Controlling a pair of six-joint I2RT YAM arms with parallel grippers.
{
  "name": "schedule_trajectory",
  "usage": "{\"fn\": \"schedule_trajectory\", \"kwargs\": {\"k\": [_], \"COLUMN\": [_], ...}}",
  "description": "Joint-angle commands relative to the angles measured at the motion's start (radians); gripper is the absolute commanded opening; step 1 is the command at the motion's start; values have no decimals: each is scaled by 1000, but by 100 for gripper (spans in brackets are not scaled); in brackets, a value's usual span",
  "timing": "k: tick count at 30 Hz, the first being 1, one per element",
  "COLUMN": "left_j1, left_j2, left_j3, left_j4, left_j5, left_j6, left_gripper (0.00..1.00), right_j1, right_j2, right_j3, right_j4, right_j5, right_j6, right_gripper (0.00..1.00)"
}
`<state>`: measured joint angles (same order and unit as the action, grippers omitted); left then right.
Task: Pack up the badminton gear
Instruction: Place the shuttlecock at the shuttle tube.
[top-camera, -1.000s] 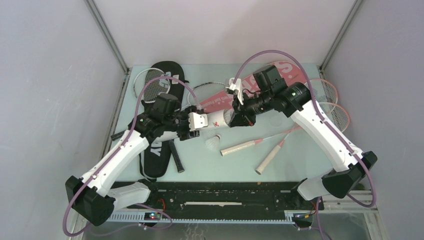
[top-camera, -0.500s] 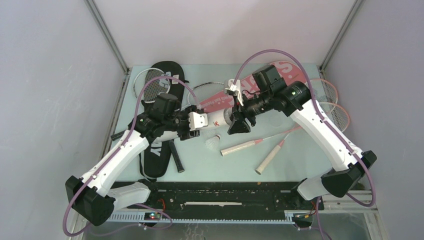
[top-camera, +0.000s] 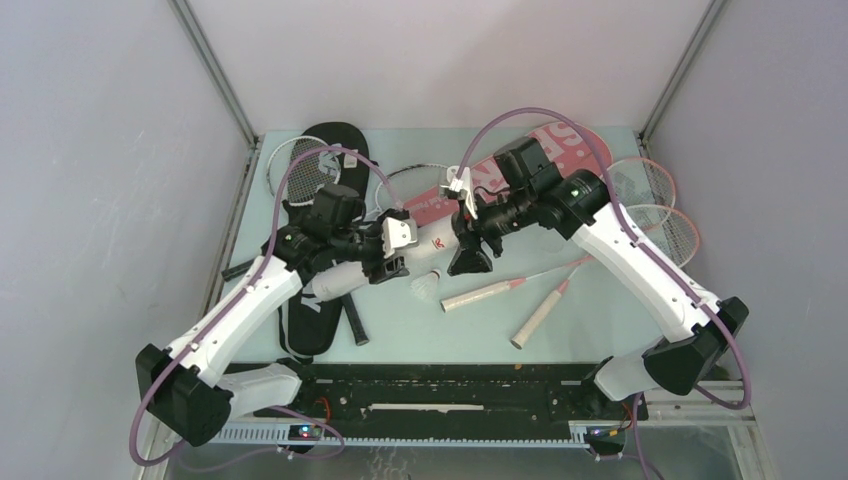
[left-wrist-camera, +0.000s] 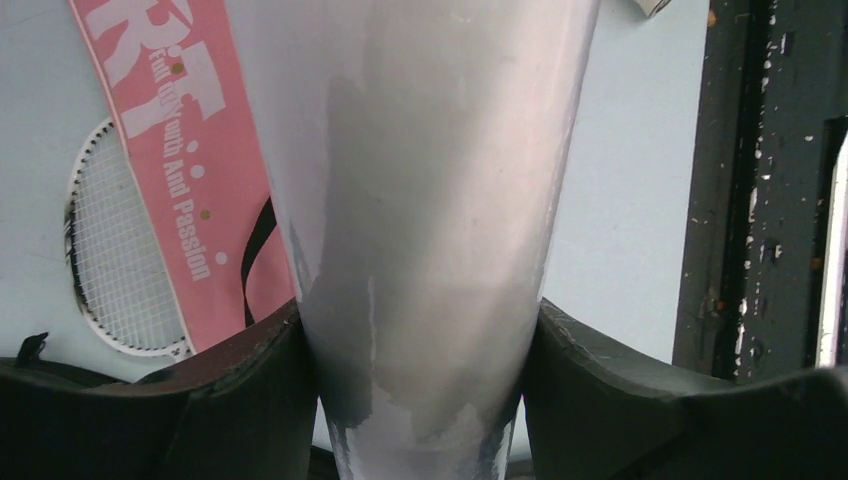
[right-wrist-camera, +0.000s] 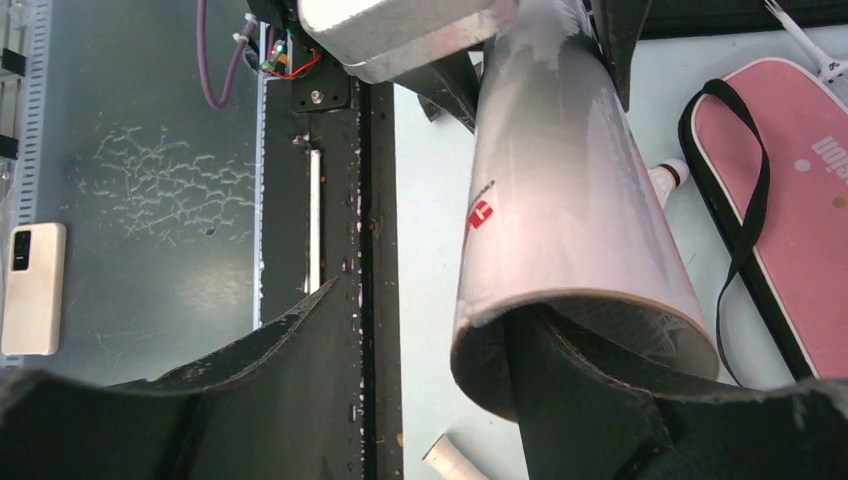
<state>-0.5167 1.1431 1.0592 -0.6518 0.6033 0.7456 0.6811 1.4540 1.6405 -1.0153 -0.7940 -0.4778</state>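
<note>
The shuttlecock lies on the desk, just nearward of the right hand, whose jaws stand spread, gripping nothing. Beyond it, the left hand clamps the long white tube clear of the desk. The tube's long axis points at the right hand, one finger apparently inside its mouth.

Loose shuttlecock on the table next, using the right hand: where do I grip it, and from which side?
Pinch the shuttlecock across its feather skirt, just behind the cork, with the right hand coming straight down. It seems to lie on its side on the table, near the tube, so the top is the open approach.
</note>
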Motion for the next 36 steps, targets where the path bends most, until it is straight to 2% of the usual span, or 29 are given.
{"fn": "schedule_trajectory", "kwargs": {"k": [1,12,22,28,36], "left_j1": [4,4,4,4,3], "left_j2": [3,-19,-45,-67,-85], "left_j3": [22,-15,-22,-34,-19], "left_j4": [98,98,6,-82,-253], "left_j5": [60,-8,-108,-119,-136], "left_j6": [-61,10,171,272,406], "left_gripper": [59,59,61,61,61], "right_j1": [38,48,-73,-206,-225], "right_j2": [-2,-43,-138,-188,-144], "right_j3": [-19,-2,32,-44,-199], "right_j4": [22,22,8,102,280], "right_j5": [9,130,124,149,338], "right_j6": [-4,-24,-15,70,152], "right_gripper": [67,76,77,76,75]}}
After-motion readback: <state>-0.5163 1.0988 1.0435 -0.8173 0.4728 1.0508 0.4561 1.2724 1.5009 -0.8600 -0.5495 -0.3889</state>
